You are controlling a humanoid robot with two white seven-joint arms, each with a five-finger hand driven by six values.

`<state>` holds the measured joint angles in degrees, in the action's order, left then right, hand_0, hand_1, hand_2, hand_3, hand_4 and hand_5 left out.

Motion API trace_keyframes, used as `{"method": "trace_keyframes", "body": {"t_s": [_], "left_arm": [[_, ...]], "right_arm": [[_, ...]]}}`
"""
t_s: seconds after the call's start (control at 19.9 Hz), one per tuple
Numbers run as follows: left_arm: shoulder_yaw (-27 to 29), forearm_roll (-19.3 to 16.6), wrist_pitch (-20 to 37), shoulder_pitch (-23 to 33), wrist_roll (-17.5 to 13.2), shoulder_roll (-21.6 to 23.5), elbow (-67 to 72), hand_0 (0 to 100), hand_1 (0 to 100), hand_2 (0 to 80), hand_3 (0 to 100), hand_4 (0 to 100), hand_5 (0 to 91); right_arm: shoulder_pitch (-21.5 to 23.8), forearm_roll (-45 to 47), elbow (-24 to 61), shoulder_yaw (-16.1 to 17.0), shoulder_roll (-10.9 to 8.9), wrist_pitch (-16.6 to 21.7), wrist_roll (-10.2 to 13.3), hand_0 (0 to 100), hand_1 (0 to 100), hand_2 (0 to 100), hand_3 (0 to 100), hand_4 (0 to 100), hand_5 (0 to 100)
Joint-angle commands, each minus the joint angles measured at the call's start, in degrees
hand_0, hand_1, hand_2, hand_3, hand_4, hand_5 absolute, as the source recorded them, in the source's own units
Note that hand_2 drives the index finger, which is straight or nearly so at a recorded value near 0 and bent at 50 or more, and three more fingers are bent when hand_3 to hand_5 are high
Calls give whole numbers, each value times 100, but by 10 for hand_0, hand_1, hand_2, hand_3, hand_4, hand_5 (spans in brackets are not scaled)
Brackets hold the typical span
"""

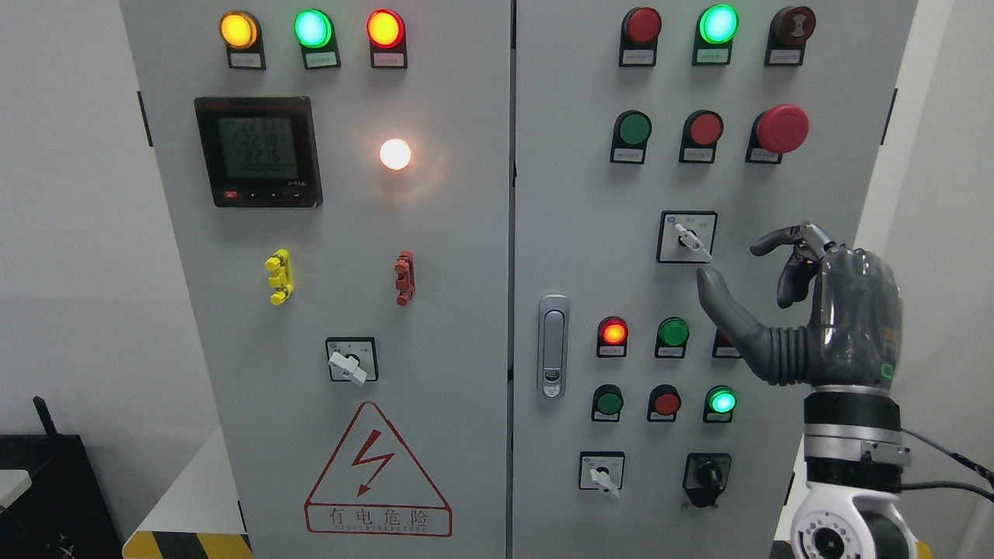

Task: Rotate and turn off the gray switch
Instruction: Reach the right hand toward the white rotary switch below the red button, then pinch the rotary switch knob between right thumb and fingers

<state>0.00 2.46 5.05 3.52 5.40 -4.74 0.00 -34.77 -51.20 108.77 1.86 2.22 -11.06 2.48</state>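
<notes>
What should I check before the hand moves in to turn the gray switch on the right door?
1. Right hand holds nothing, fingers curled loosely: ok.
2. Gray switch in full view, not hidden by the hand: ok.
3. Thumb close below the switch, not yet touching it: ok.
4. Switch handle grasped: not ok.
5. Which handle position means off: cannot tell, labels too small.
6. Red mushroom button well above the hand: ok.

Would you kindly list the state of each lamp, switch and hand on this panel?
Right hand: fingers curled, beside the gray switch, not touching.
Gray switch: handle points lower right.
White lamp: lit.
Top left lamps: all three lit.
Meter: display on.
Door latch: flush, closed.
</notes>
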Motion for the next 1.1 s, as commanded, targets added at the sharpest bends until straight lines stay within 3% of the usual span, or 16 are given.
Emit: {"method": "trace_keyframes", "body": {"t_s": [0.0,1.05], "left_arm": [[-9,0,-4,0,-13,0,79,120,389,0,0,0,0],[-9,0,-4,0,-4,0,79,120,389,0,0,0,0]], "right_arm": [[-197,-4,-242,-10,130,-168,6,0,376,540,1000,995,1000],[-285,-65,-383,-80,121,-397,6,28,418,566,1000,991,1000]]}}
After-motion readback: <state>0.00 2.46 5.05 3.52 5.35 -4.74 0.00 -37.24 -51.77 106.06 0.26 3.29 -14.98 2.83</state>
